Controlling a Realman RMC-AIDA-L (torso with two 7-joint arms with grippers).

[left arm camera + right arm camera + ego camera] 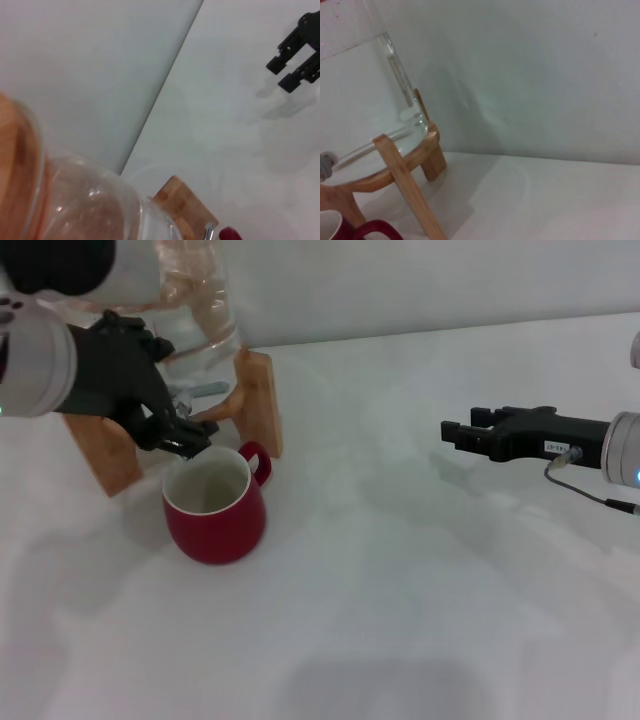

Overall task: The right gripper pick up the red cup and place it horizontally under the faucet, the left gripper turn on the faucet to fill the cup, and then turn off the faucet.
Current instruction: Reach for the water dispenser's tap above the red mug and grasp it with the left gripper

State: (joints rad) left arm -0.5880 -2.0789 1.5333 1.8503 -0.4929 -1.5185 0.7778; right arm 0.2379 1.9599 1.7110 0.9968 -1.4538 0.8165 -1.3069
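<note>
The red cup (215, 508) stands upright on the white table, its cream inside facing up, directly in front of the glass jar's wooden stand. My left gripper (180, 438) is right at the faucet (207, 391), just above the cup's far rim, and hides most of the chrome tap. A sliver of the faucet (209, 232) and of the red cup (230, 234) shows in the left wrist view. My right gripper (452, 432) hovers open and empty well to the right of the cup; the left wrist view shows this right gripper (281, 74) far off. The right wrist view catches the red cup (375, 231) by its handle.
The clear glass jar (195, 310) sits on a wooden stand (258, 400) at the back left, near the wall. Jar (365, 100) and stand (405, 180) fill the left part of the right wrist view. White tabletop (400, 590) stretches between cup and right gripper.
</note>
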